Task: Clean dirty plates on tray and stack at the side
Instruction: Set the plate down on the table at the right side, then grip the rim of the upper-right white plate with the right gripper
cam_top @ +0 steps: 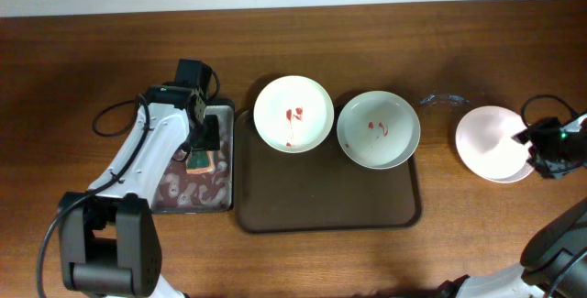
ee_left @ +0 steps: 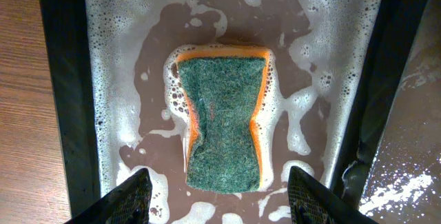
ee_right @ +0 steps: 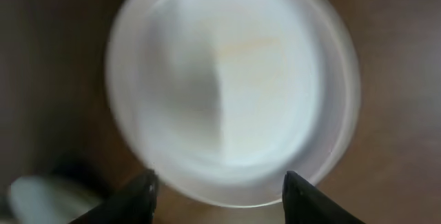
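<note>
Step in hand, as judged: fetching the cleaning tool before the next wash.

Toward the table's left edge, the left gripper hangs over the soapy basin, fingers apart and holding nothing. The sponge lies flat in the suds near the basin's middle, green scouring face up and orange layer beneath. In the wrist view its long axis runs crosswise to the line between the fingers, so they straddle its narrow waist. The next move calls for a straight descent and a squeeze across that waist.

At the table's middle, the brown tray carries the left dirty plate and the right dirty plate, both smeared red.

Near the right edge, the right gripper hovers, fingers spread and empty, over the clean stack; that view is blurred.
</note>
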